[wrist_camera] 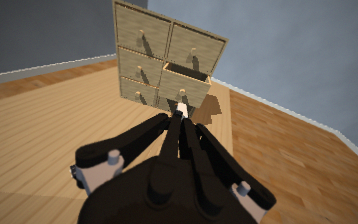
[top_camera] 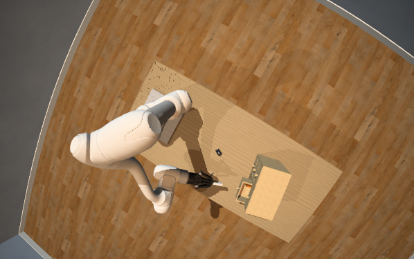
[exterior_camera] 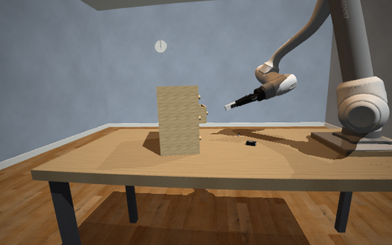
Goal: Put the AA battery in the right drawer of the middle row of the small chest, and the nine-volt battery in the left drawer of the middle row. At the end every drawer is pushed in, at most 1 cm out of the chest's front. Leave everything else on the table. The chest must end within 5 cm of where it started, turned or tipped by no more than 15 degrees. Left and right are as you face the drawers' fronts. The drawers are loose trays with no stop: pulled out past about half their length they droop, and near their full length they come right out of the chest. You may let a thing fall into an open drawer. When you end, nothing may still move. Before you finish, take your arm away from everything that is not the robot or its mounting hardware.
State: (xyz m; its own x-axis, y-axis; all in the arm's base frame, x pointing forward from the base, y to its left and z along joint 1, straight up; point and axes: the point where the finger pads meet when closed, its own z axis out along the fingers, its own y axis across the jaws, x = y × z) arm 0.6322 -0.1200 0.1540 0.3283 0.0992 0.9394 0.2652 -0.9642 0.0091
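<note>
The black two-finger gripper (top_camera: 217, 183) (exterior_camera: 230, 106) (wrist_camera: 180, 109) has its jaws together on nothing, pale tips pointing slightly down towards the chest, well above the table (top_camera: 233, 128) (exterior_camera: 126, 164) (wrist_camera: 36, 130). The one white arm (top_camera: 126, 138) (exterior_camera: 352, 42) bends down behind it. In the exterior view, one small black block (top_camera: 218, 152) (exterior_camera: 251, 143), apparently the nine-volt battery, lies right of the one pale wooden chest (top_camera: 269, 192) (exterior_camera: 179, 121) (wrist_camera: 148, 22); one tinier object (exterior_camera: 238, 134), too small to identify, lies farther. Five round knobs show in the wrist view; one drawer (top_camera: 239, 194) (exterior_camera: 203, 114) (wrist_camera: 191, 89), middle row right, stands out. I cannot tell where the AA battery is.
</note>
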